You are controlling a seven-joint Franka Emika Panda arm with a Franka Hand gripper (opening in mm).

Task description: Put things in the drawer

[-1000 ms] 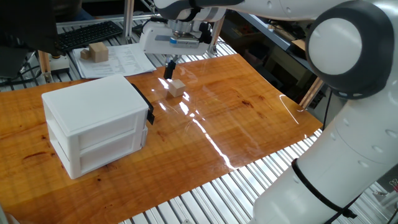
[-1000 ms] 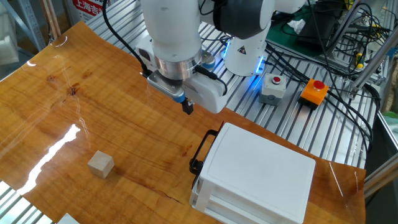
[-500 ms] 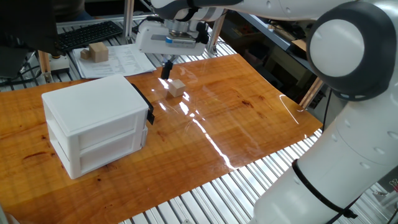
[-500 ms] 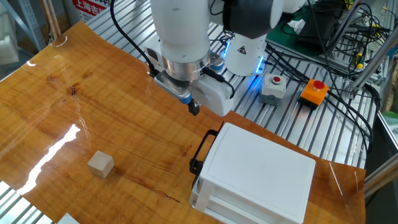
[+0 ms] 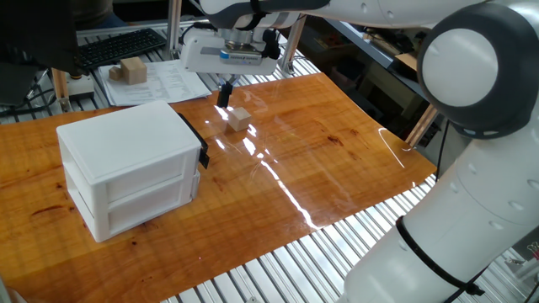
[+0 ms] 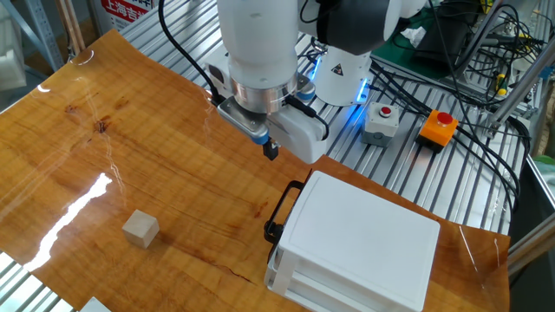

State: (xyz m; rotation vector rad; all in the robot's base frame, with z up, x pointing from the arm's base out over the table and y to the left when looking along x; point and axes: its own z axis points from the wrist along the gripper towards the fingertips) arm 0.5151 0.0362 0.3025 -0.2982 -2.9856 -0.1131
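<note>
End effector (image 6: 270, 150) — seemingly closed — above glossy wooden table (image 6: 78, 165).

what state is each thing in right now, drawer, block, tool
upper drawer: pushed in, black handle free.
lower drawer: pushed in.
small block: resting on the table, apart from the tool and the cabinet.
tool: above the table near the drawer handle, holding nothing; fingers look together.
</note>
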